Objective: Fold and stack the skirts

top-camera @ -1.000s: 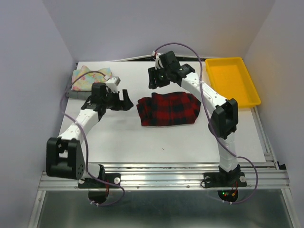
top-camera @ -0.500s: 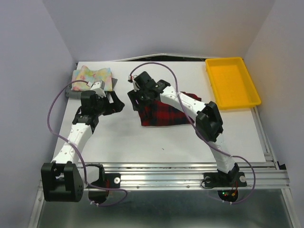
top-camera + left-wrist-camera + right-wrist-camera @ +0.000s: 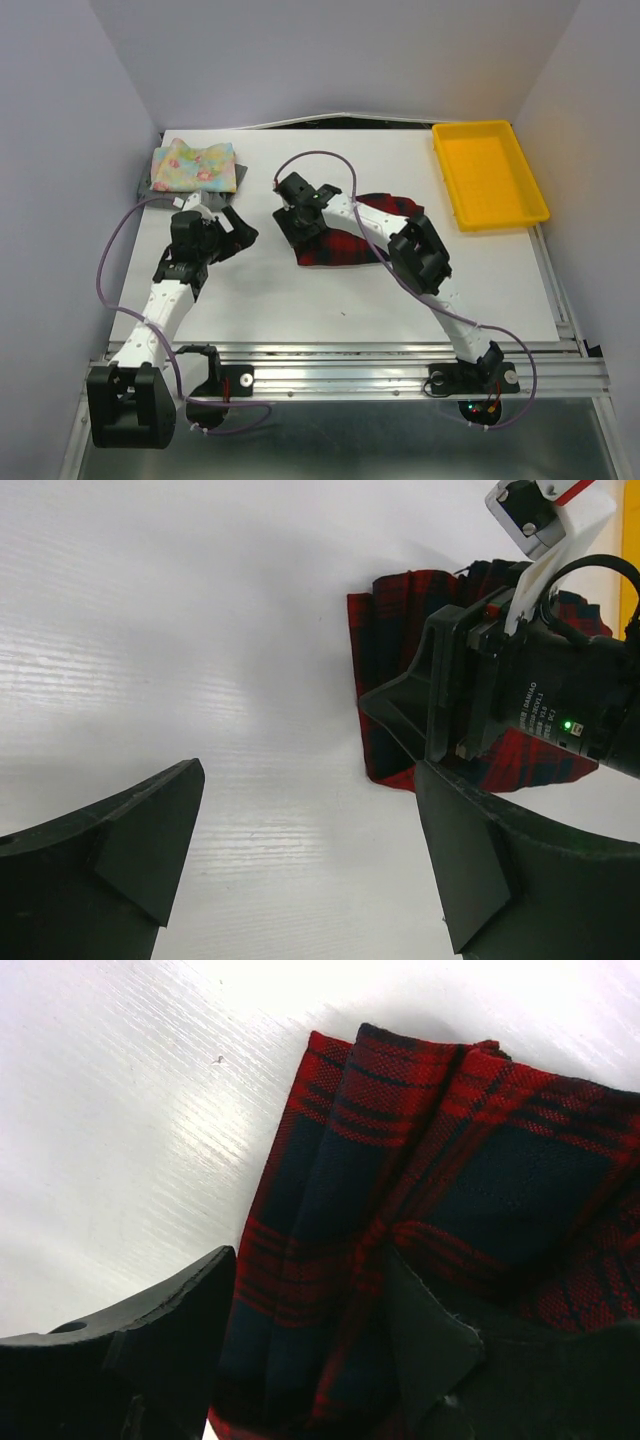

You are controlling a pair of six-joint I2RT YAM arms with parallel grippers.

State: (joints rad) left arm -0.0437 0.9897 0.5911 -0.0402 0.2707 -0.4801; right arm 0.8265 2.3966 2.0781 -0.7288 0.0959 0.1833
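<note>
The red-and-dark plaid skirt (image 3: 352, 243) lies folded near the table's middle. My right gripper (image 3: 296, 216) is low over its left edge. In the right wrist view the gripper (image 3: 310, 1330) is open, its fingers straddling the plaid cloth (image 3: 400, 1190). My left gripper (image 3: 236, 226) is open and empty over bare table just left of the skirt. Its wrist view (image 3: 310, 860) shows the plaid skirt (image 3: 388, 670) and the right gripper (image 3: 500, 705) ahead. The pastel floral skirt (image 3: 195, 165) lies folded at the back left on the grey skirt (image 3: 146, 186), of which only an edge shows.
A yellow plastic tray (image 3: 488, 175) stands at the back right. Purple cables loop over both arms. White walls close in the table on the left, back and right.
My right arm swung from the back of the table left and down onto the plaid skirt's left edge. My left arm drew back slightly toward the near left, still open.
</note>
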